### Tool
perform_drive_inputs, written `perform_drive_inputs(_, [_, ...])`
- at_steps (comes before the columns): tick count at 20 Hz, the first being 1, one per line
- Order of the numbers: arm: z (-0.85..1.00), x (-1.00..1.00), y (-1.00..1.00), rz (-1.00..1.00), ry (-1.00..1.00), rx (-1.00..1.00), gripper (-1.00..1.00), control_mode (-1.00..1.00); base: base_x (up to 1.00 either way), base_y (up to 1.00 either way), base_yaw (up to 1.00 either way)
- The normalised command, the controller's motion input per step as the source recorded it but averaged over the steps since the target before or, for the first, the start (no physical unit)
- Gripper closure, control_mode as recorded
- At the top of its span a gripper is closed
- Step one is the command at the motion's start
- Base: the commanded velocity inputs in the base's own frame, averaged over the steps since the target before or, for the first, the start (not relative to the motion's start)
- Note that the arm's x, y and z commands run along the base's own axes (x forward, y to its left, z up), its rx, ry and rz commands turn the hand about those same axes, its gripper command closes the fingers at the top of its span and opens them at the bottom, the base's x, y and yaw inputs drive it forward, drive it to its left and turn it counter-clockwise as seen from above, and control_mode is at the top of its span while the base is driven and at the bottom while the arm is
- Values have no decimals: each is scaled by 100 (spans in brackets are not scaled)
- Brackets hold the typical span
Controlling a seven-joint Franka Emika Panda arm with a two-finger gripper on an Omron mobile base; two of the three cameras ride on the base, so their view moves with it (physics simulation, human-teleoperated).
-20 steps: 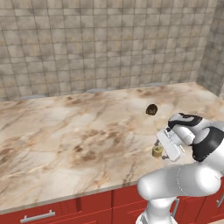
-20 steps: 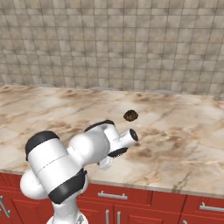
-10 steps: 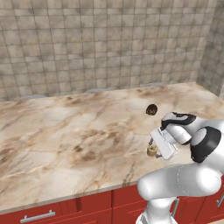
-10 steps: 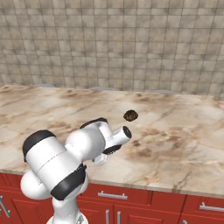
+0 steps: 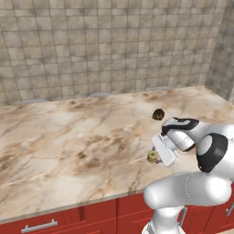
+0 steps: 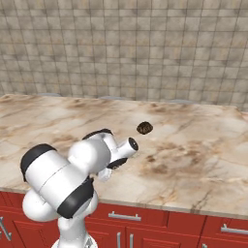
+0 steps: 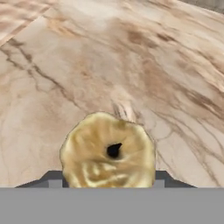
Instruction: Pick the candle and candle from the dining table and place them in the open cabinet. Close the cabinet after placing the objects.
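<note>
Step in hand: carrying the squat golden-tan candle (image 7: 108, 151), low centre of the hand view, over the beige marble-veined counter (image 5: 68, 146). The gripper (image 5: 156, 156) straddles it, jaws partly closed; the candle moves along with it. Next, judged: keep carrying to cabinet. The left base view adds the dark brown round lump (image 5: 158, 114) beyond, upper right of centre.

The arm bends low, its gripper (image 5: 154, 156) at the wrist's 8 o'clock, fingers (image 7: 53, 179) flanking a candle (image 7: 108, 151).
</note>
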Motion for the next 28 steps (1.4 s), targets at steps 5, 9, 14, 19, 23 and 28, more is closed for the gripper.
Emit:
perform_drive_inputs(5, [1, 1, 15, 0, -4, 0, 100, -100, 0, 0, 0])
perform_drive_inputs(9, [35, -5, 1, 0, -14, 0, 100, -100, 0, 0, 0])
perform_drive_inputs(14, [65, -17, -2, -1, -16, 0, 100, -100, 0, 0, 0])
perform_drive_inputs(19, [74, -13, -1, -4, -12, 0, 100, -100, 0, 0, 0])
perform_drive_inputs(23, [64, -17, -4, -3, -11, 0, 100, -100, 0, 0, 0])
perform_drive_inputs(28, [28, -2, 0, -9, -3, -1, 100, -100, 0, 0, 0])
